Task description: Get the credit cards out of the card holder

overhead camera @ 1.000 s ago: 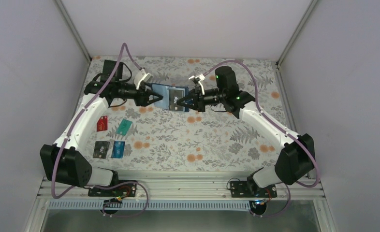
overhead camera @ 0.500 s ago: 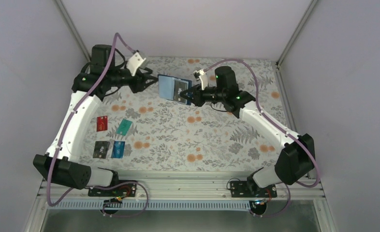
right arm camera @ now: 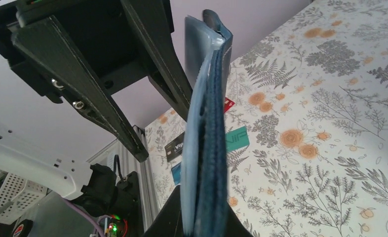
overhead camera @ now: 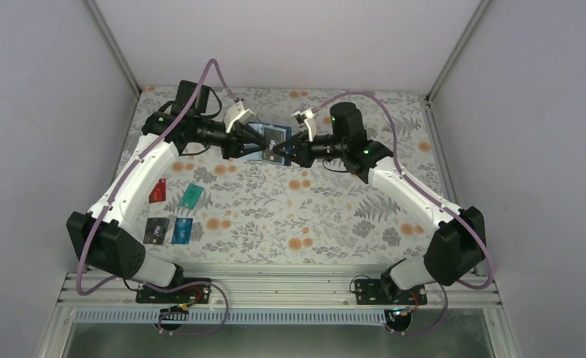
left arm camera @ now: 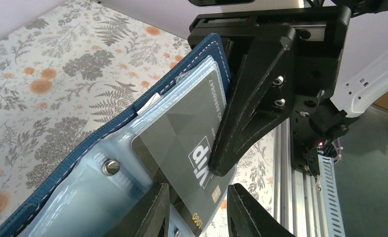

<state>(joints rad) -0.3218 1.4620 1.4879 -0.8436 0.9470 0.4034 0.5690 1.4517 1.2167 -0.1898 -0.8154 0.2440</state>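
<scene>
At left we are seeing four thin rectangular cards (overhead camera: 191, 196) lying flat on the floral tabletop (overhead camera: 335, 216). The left fingers (left arm camera: 150, 212) are standing parted around a corner of a glossy grey card (left arm camera: 182, 148) poking from a clear plastic pocket of the holder (right arm camera: 212, 163). The right fingers (left arm camera: 241, 113) are clamping that stitched navy holder, raised off the tabletop, at centre.
</scene>
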